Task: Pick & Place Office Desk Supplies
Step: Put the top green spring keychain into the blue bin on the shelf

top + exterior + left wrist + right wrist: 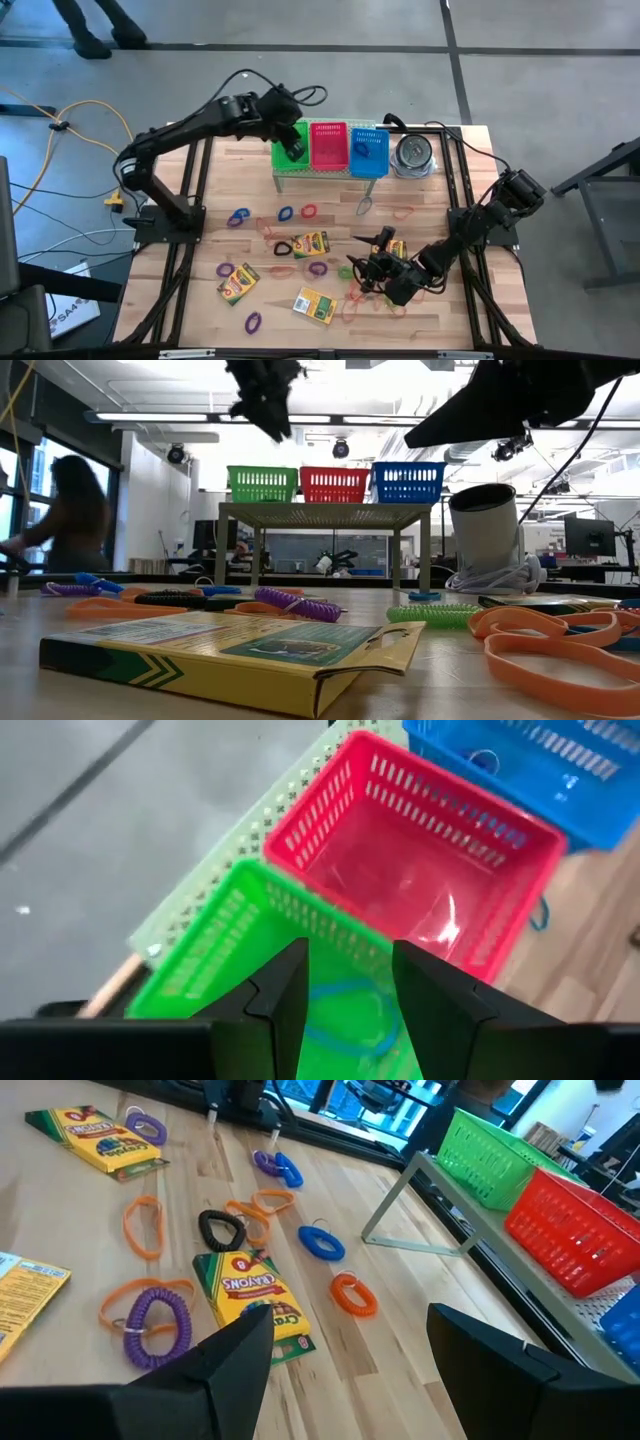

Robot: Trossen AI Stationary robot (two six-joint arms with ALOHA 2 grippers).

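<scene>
Hovering over the green basket [250, 950], the left fingers [275, 995] stand apart, empty; crayon boxes [311, 243] and bands lie on the bench [440, 320], where the spread right fingers [235, 1355] are too high to knock one aside

**Our two dark arms, as they looked**

We wore matte black from base to tip on both arms, our links slim and boxy, our joints rounded and bulkier. A black cable looped loose near the wrist of our left arm [190, 130]; our right arm [480, 225] showed the same dark housings. Each tool ended in two flat, angular black fingers [285, 995], plain and unmarked, with bevelled edges on the right tool's fingers [225, 1365].
</scene>
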